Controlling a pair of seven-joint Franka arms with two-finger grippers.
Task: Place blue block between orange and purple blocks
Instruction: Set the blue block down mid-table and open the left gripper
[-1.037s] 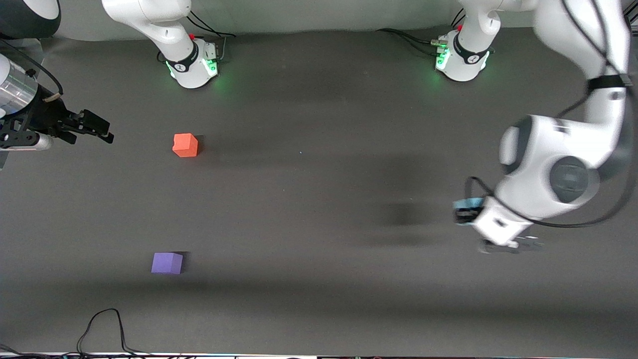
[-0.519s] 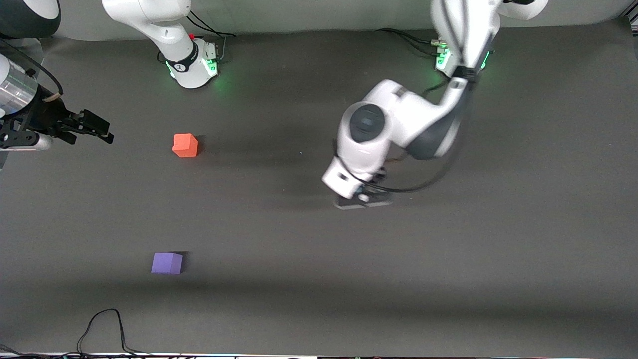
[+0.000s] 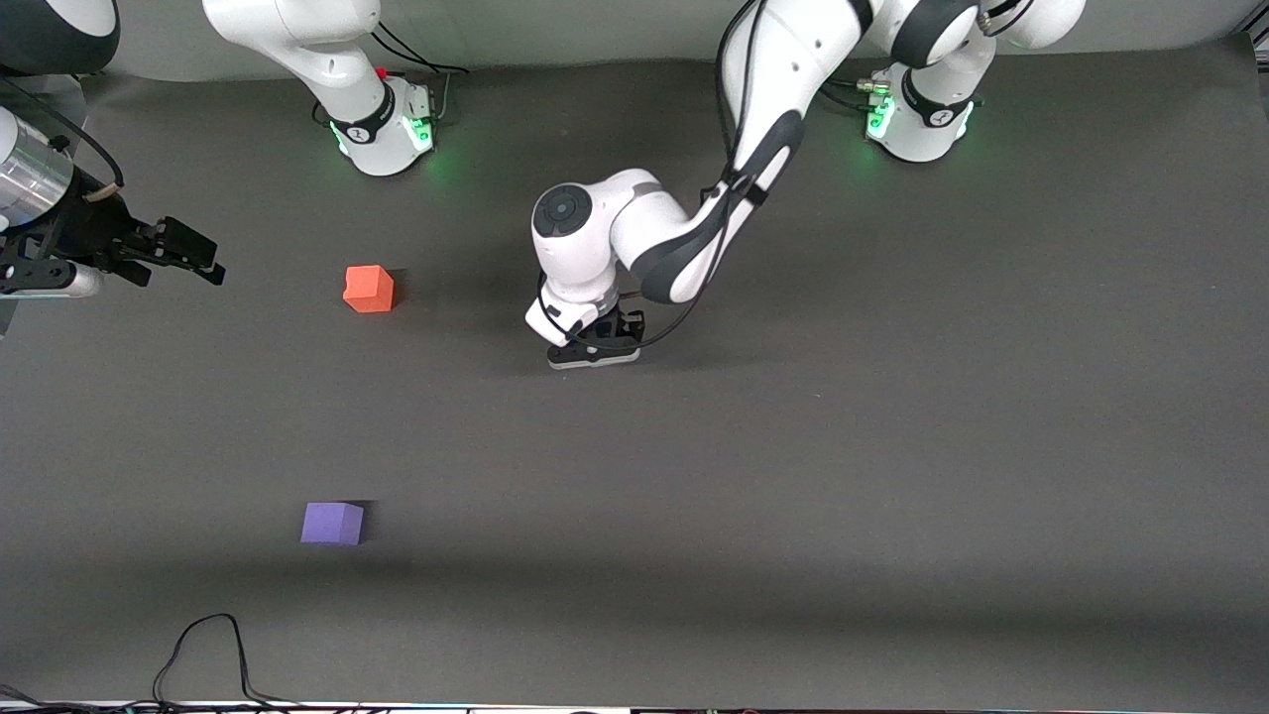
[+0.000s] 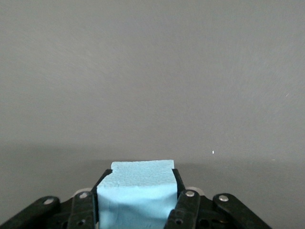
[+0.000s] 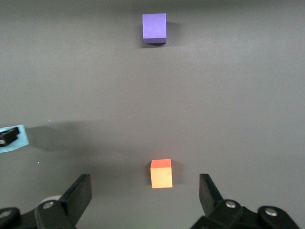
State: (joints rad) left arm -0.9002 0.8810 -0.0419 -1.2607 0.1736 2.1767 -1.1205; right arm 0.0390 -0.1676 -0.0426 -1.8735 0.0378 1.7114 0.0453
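Note:
The orange block point(image 3: 369, 289) sits toward the right arm's end of the table. The purple block point(image 3: 332, 523) lies nearer the front camera, in line with it. My left gripper point(image 3: 593, 349) is over the middle of the table, level with the orange block. It is shut on the blue block point(image 4: 138, 200), which is hidden under the hand in the front view. My right gripper point(image 3: 188, 256) is open and empty, waiting at its end of the table. The right wrist view shows the orange block point(image 5: 161, 173), the purple block point(image 5: 154, 27) and the blue block point(image 5: 12, 138).
The arm bases point(image 3: 382, 129) stand along the table's edge farthest from the front camera. A black cable point(image 3: 198, 645) loops on the table's front edge near the purple block. Bare dark mat point(image 3: 347, 407) lies between the orange and purple blocks.
My left arm has swung from its own end of the table to the middle, carrying the blue block toward the orange block. The right arm has not moved.

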